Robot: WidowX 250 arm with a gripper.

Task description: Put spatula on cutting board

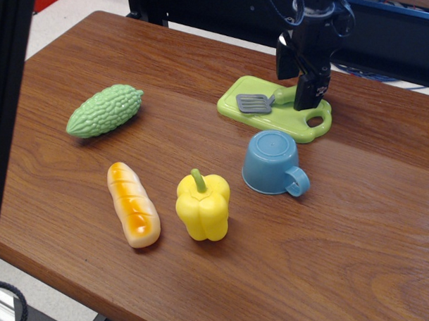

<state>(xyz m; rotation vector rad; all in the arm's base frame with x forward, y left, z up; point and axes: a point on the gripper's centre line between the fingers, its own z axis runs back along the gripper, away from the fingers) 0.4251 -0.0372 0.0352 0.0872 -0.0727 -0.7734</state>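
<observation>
The spatula [255, 103] lies on the lime-green cutting board [269, 118] at the back right of the table. Its grey slotted blade points left. Its green handle [283, 95] runs right to my gripper. My gripper [299, 93] hangs over the right part of the board, beside the oval hole [315, 120]. The jaws look spread apart, with the handle's end at or just behind one black finger [311, 90]. The very end of the handle is hidden by that finger.
A blue cup [273, 163] stands just in front of the board. A yellow toy pepper [203, 207], a toy bread roll [133, 203] and a bumpy green gourd [104, 110] lie to the left. A dark post [4, 104] covers the left edge.
</observation>
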